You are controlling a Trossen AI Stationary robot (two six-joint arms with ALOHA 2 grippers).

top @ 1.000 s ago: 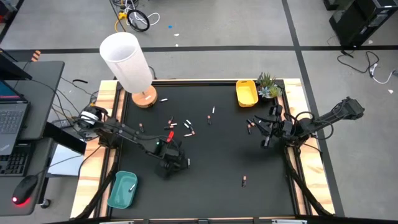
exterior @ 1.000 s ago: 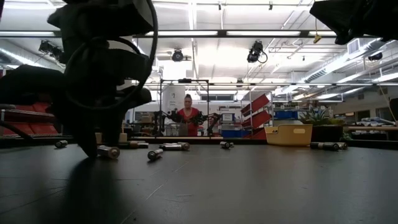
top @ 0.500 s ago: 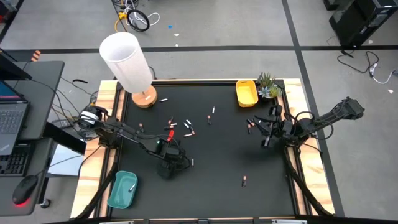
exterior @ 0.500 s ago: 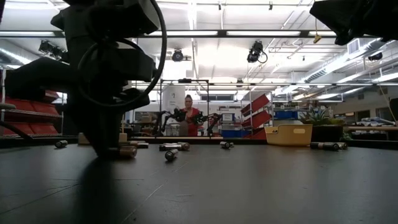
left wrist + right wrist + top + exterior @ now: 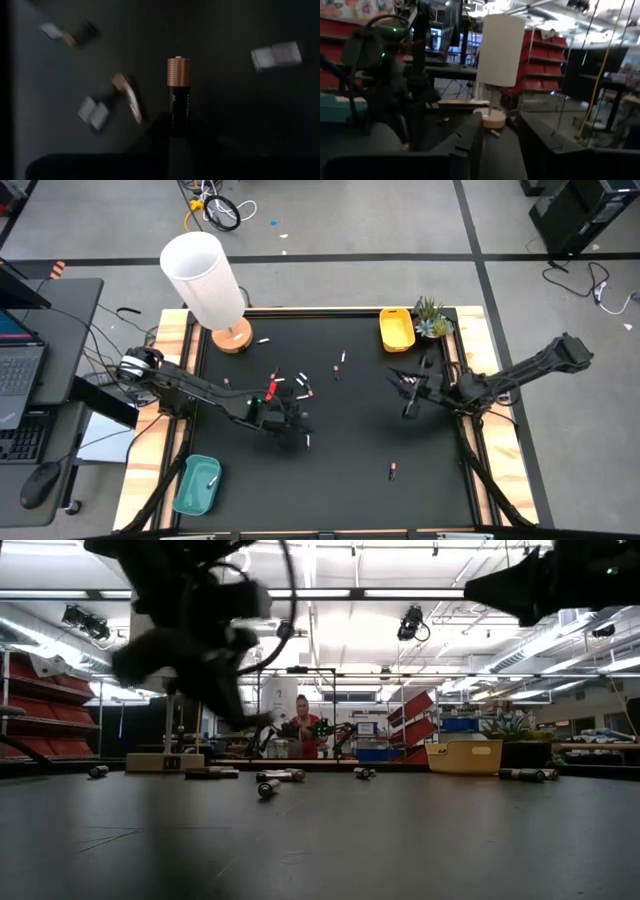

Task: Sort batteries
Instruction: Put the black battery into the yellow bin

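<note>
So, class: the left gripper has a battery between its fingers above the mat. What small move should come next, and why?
Probably carry it toward a tray. The left gripper is shut on a dark copper-topped battery, lifted off the black mat, so the pick looks done. The teal tray is nearer but holds a white battery; the yellow tray may suit.

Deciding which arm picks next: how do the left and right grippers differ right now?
The left gripper is shut on a copper-topped battery; the right gripper's fingers stand apart, empty. The left gripper hangs mid-table by the loose batteries; the right gripper hangs nearer the yellow tray. Both are above the table.
</note>
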